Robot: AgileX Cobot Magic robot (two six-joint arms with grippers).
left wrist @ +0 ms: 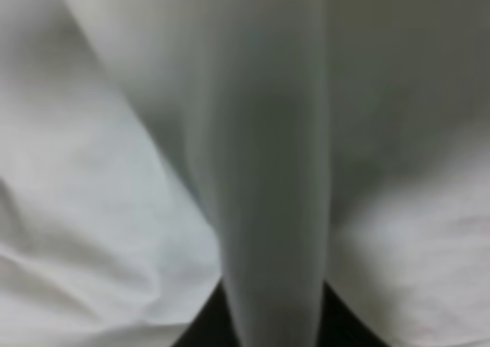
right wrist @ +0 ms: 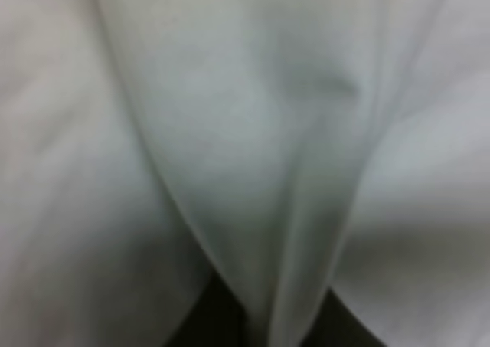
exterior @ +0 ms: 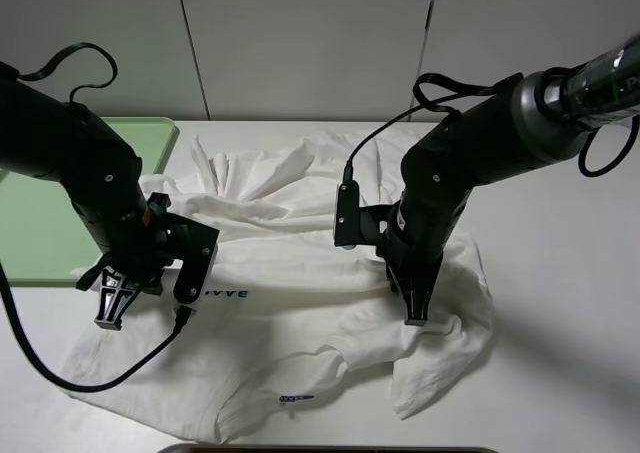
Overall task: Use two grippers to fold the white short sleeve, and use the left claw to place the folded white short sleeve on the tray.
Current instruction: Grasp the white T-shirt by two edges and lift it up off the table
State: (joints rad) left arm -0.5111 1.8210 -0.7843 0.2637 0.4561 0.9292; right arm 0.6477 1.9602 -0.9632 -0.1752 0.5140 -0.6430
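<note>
The white short sleeve (exterior: 300, 283) lies crumpled and partly doubled over on the white table, with its blue "IVVE" lettering (exterior: 226, 295) and neck label (exterior: 294, 398) showing. My left gripper (exterior: 112, 318) points down at the shirt's left edge, next to the tray (exterior: 40, 223). My right gripper (exterior: 415, 313) points down on the shirt's right side. In the left wrist view a taut ridge of white cloth (left wrist: 268, 171) rises from between the jaws. The right wrist view shows the same kind of pinched fold (right wrist: 253, 171). Both grippers are shut on the shirt.
The pale green tray lies at the table's left edge, partly behind the left arm. Bare white table (exterior: 560, 303) extends right of the shirt. A dark strip (exterior: 330, 450) shows at the front edge. A white panelled wall stands behind.
</note>
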